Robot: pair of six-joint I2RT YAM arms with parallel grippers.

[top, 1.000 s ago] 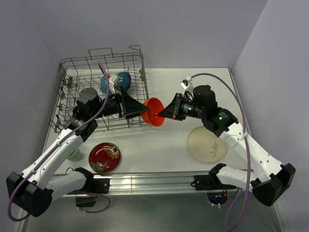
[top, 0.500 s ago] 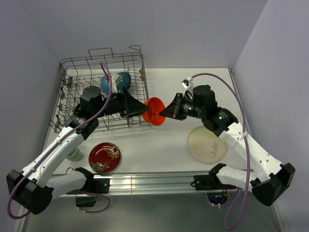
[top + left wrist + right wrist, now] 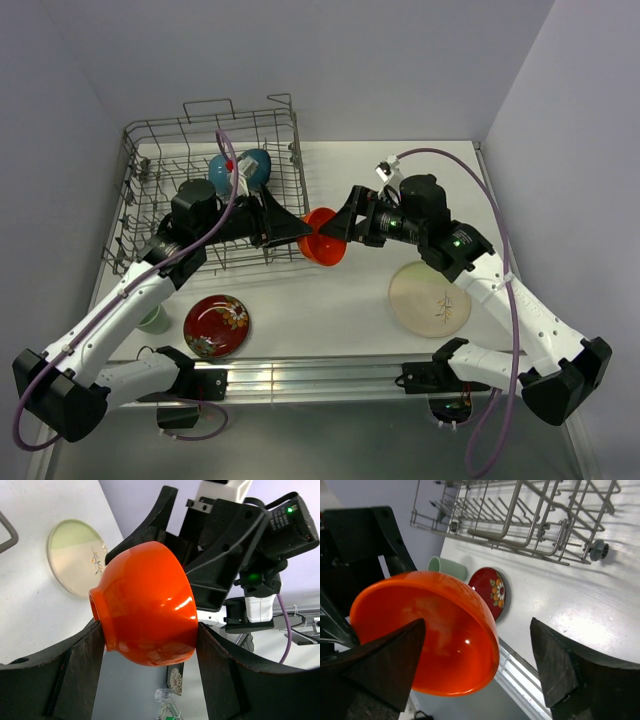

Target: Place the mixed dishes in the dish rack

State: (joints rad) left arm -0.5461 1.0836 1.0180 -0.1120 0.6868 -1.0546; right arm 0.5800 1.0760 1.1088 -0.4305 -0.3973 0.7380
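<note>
**Step in hand: handover of the orange bowl.**

1. Confirm the grip. The left gripper (image 3: 300, 230) is clamped on the orange bowl (image 3: 322, 236). In the left wrist view its two pads press on opposite sides of the bowl's outer wall.
2. Confirm the release. The right gripper (image 3: 343, 228) stands with its jaws spread wide. The right wrist view shows clear space between one finger and the bowl. The other finger overlaps the bowl, so you cannot tell whether it is touching.
3. Locate the bowl. It hangs in the air between the two arms, tipped on its side, just beside the right wall of the dish rack (image 3: 170, 140) and above the table (image 3: 330, 300).

**Next move (judgement).** Back the right arm straight away from the bowl. Then swing the left arm over the rack wall and lower the bowl between the tines, beside the teal bowl (image 3: 255, 165) already in the rack.

**Condition of the bowl.** It is glossy, smooth and round-sided, with a small foot ring. Expect it to slip if the grip loosens.

**Remaining on the table.** The red floral bowl (image 3: 217, 325), the pale green cup (image 3: 153, 320) and the cream plate (image 3: 430, 298).
</note>
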